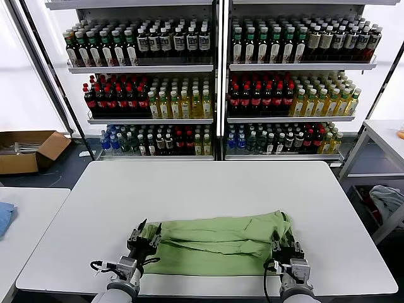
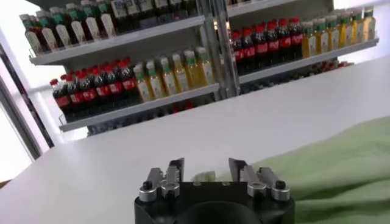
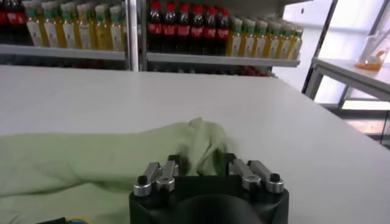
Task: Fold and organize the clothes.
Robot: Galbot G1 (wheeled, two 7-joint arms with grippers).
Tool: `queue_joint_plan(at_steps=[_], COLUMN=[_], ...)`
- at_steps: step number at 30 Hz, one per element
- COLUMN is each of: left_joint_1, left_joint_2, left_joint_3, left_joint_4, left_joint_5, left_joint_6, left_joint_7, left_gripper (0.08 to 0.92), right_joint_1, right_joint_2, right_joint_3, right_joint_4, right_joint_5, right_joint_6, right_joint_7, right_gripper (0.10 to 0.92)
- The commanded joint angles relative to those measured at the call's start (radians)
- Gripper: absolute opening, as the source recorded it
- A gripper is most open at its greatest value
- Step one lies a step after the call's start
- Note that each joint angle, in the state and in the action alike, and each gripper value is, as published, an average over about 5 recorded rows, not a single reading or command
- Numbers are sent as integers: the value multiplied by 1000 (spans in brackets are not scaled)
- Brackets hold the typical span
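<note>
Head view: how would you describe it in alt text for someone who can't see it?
A light green shirt lies folded into a strip on a white table, the left gripper and right gripper open at its ends. Bottle-filled shelves stand behind.

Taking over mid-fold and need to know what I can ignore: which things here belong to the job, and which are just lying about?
Part of the job:
- green shirt, folded into a band on the white table
- left pincer, open at its left end
- right pincer, open at its right end

Lying about:
- bottle shelves
- cardboard box
- blue cloth
- grey-blue fabric heap
</note>
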Motion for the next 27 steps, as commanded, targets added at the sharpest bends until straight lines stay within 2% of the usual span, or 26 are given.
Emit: queue_joint_plan(at_steps=[1, 6, 11, 27], left_joint_1=[2, 22, 40, 62], left_joint_2=[-20, -65, -95, -122], left_joint_3=[-7, -36, -58, -73], left_joint_4=[-60, -54, -18, 30], left_joint_5=[24, 15, -21, -207], left_joint_6=[-3, 25, 48, 81], left_joint_7=[-6, -43, -75, -91], left_gripper=[575, 722, 814, 823], right_joint_1=[-19, -22, -15, -25], right_joint_2=[-6, -10, -4, -11], right_joint_3=[27, 22, 2, -31], right_joint_4=[150, 169, 146, 137], right_joint_5=[12, 30, 32, 24], right_joint_6=[28, 27, 33, 49], right_joint_7=[10, 23, 26, 26], right_gripper=[613, 758, 819, 823])
